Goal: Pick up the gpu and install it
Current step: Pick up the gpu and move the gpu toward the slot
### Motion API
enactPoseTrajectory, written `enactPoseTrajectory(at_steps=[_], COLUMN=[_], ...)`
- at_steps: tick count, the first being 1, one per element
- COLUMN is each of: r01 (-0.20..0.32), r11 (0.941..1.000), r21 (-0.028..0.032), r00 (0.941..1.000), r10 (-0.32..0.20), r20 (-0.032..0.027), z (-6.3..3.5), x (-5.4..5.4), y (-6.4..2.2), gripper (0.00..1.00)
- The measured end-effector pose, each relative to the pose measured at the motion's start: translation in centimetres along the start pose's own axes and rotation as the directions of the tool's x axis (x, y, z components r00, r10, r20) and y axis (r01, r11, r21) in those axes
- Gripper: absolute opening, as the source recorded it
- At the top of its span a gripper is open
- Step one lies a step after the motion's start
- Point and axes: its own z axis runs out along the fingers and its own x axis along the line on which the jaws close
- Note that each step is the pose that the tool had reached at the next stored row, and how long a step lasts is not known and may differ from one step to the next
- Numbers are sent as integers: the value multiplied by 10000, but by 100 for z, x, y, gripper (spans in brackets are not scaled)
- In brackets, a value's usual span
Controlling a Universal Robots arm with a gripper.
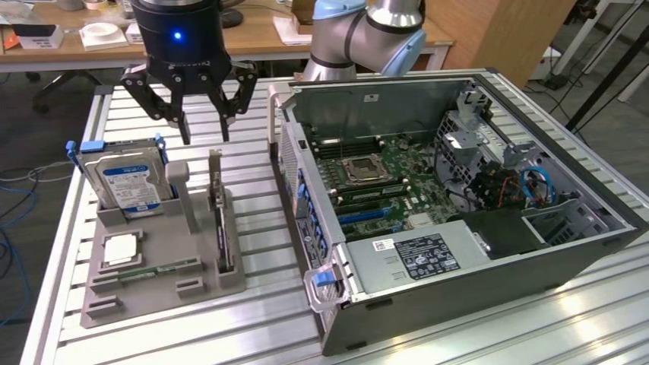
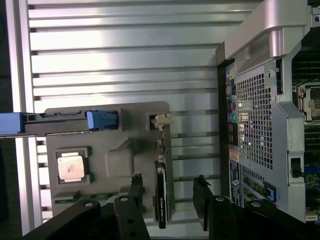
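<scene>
Your gripper (image 1: 205, 128) hangs wide open over the far end of the grey holder tray (image 1: 193, 293), with nothing between its fingers. It is above the parts and not touching any of them.

The gpu (image 1: 219, 224) is in the tray. It stands on its long edge in the slot along the tray side nearest the computer case (image 1: 568, 251). Its long axis runs from the far edge of the aluminium table (image 1: 527, 334) toward the near edge, roughly parallel to the case's side wall. The silver bracket end is the far end and rises just under the gripper. The other end points at the tray's near corner.

In the wrist view you look straight down on the gpu (image 2: 161, 197) edge-on, a thin dark strip with its pale bracket at one end. The two black fingers (image 2: 136, 192) flank the strip, one on each side, each with a gap to the card. The midpoint of the gripper (image 2: 167, 197) falls almost on the card's line, so the opening runs across the card's thickness, square to its long axis.

In the same tray, on the side away from the case:
- The hard drive (image 1: 127, 182) stands upright in its blue caddy at the far corner.
- The CPU (image 1: 120, 249) lies flat nearer the front.
- The memory stick (image 1: 163, 268) stands on its long edge just beside the CPU.

The case lies open beside the tray, and its motherboard (image 1: 375, 182) faces up.
</scene>
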Motion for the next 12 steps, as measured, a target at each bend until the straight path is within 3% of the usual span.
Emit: enactPoseTrajectory(at_steps=[12], r01=[0], r11=[10000], r21=[5], r00=[10000], r10=[0], r20=[0], z=[37], x=[-2], y=[-3], gripper=[53])
